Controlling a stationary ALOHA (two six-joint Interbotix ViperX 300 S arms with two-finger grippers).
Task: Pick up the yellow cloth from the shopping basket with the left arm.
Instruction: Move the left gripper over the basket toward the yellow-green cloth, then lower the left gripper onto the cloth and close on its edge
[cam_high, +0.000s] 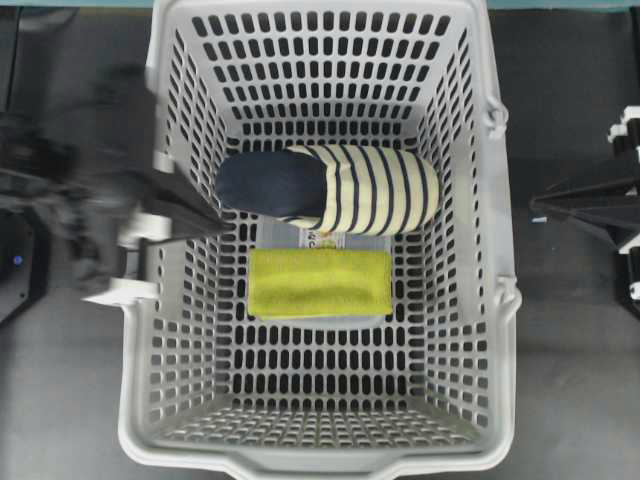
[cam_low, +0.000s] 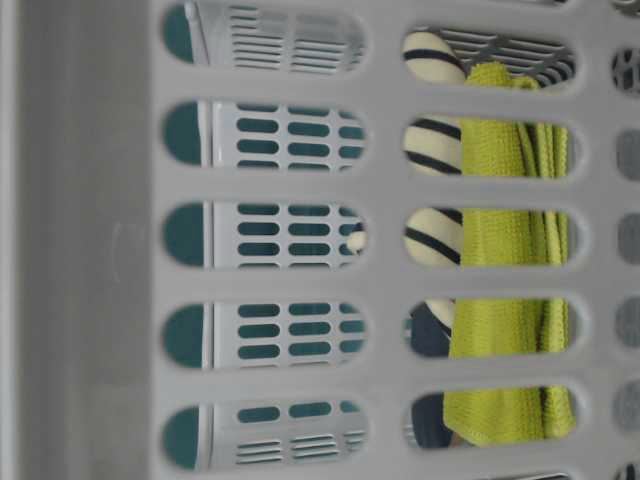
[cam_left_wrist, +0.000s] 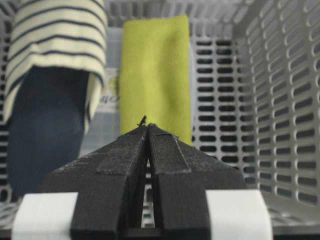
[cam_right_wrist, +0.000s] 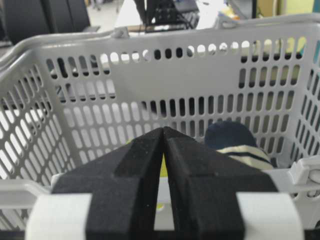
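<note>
The yellow cloth (cam_high: 320, 282) lies flat, folded, in the middle of the shopping basket (cam_high: 505, 330), right in front of the cream-and-navy striped slipper (cam_high: 330, 188). My left gripper (cam_high: 222, 225) reaches over the basket's left wall; it is shut and empty, its tip near the slipper's navy end and the cloth's left edge. In the left wrist view the shut tips (cam_left_wrist: 148, 125) hang above the near end of the cloth (cam_left_wrist: 155, 70), apart from it. My right gripper (cam_right_wrist: 163, 129) is shut and empty outside the basket's right wall (cam_right_wrist: 150, 70).
A clear plastic container (cam_high: 322, 241) lies under the slipper and cloth. The slipper (cam_left_wrist: 50, 90) is left of the cloth in the left wrist view. The basket's slotted walls (cam_left_wrist: 280, 100) surround everything. At table level the cloth (cam_low: 500, 330) and slipper (cam_low: 432, 240) show through the slots.
</note>
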